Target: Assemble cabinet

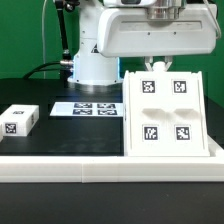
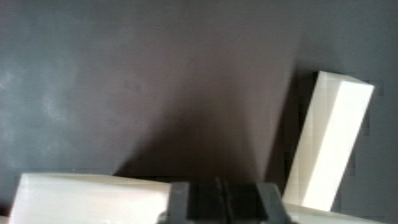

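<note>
1 large white cabinet body point(image 1: 166, 112) fills the exterior view's right, at about 3 o'clock from the marker board point(image 1: 86, 107), its broad face carrying 4 square tags. 1 small white panel point(image 1: 20, 120) with a tag lies well apart at about 9 o'clock from that board, on the black table point(image 1: 60, 135). The white arm point(image 1: 160, 35) hangs over the body at 12 o'clock. In the wrist view the gripper point(image 2: 228, 200) shows its 2 dark fingers point(image 2: 203, 205) pressed together with nothing between them, above the table. Just beside the fingers sits 1 white block point(image 2: 89, 198); 1 long white slab point(image 2: 329, 140) runs at a slant nearby, apart from the block
</note>
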